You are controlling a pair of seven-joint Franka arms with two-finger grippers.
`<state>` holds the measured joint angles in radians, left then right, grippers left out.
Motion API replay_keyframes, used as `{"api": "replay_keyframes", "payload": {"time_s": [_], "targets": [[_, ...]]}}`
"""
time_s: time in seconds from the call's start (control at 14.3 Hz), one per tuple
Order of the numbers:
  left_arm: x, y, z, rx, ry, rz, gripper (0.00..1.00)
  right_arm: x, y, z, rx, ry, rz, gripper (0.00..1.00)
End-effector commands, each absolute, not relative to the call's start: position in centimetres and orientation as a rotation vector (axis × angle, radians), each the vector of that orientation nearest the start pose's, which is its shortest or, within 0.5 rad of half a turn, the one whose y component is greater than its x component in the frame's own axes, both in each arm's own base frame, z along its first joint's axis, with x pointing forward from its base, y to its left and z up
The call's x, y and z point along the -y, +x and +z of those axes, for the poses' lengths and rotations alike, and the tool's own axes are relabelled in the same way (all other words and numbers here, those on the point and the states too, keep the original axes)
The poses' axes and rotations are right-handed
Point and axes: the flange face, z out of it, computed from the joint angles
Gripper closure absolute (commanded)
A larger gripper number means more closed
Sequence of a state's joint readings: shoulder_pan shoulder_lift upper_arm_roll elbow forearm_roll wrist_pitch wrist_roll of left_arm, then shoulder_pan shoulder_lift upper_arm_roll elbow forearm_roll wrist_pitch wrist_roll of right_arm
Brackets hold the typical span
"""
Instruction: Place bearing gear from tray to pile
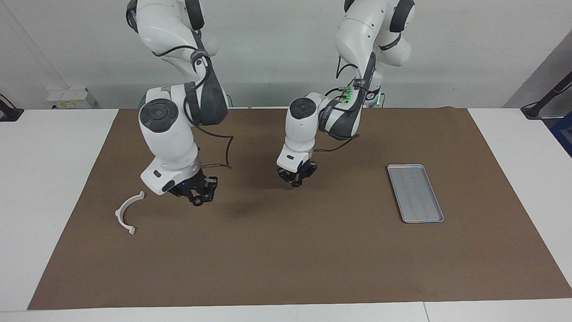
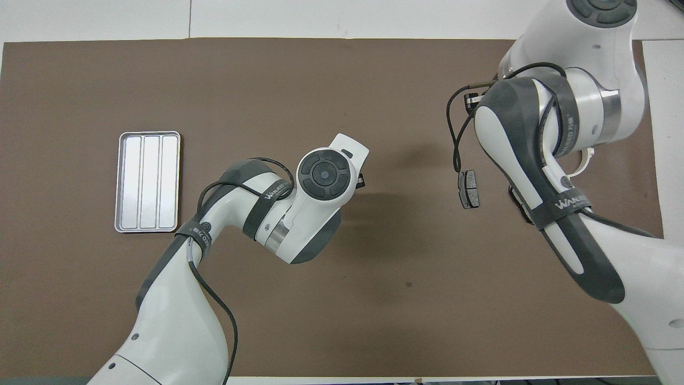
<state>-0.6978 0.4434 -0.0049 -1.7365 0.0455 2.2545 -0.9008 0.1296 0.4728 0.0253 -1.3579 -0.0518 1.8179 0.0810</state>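
We see the tray (image 1: 415,193) lying on the mat (image 1: 295,250) toward the left arm's end of the table. Toward the right arm's end lie the half-ring bracket (image 1: 127,213) and one brake pad (image 2: 469,189), well apart from the tray. The bracket sits farther from the robots than the pad.
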Motion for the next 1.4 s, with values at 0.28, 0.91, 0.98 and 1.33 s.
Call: {"api": "replay_keyframes", "payload": {"time_s": [0.28,0.91,0.98,1.33], "targets": [[45.6,51.9,31.1,0.294,-3.107,-0.108,1.0,-1.7,68.3,37.8,0.269,-3.155,-0.094,1.0],[46.1,52.5,30.1,0.277,-3.105,-0.174,1.0,3.5,69.0,30.8,0.251,-3.153,-0.121,1.0],[45.8,52.6,29.8,0.268,-3.103,-0.191,0.92,3.5,68.9,30.6,0.249,-3.152,-0.119,1.0],[45.5,52.2,28.9,0.249,-3.103,-0.207,0.7,3.5,68.7,29.3,0.246,-3.148,-0.136,1.0]]}}
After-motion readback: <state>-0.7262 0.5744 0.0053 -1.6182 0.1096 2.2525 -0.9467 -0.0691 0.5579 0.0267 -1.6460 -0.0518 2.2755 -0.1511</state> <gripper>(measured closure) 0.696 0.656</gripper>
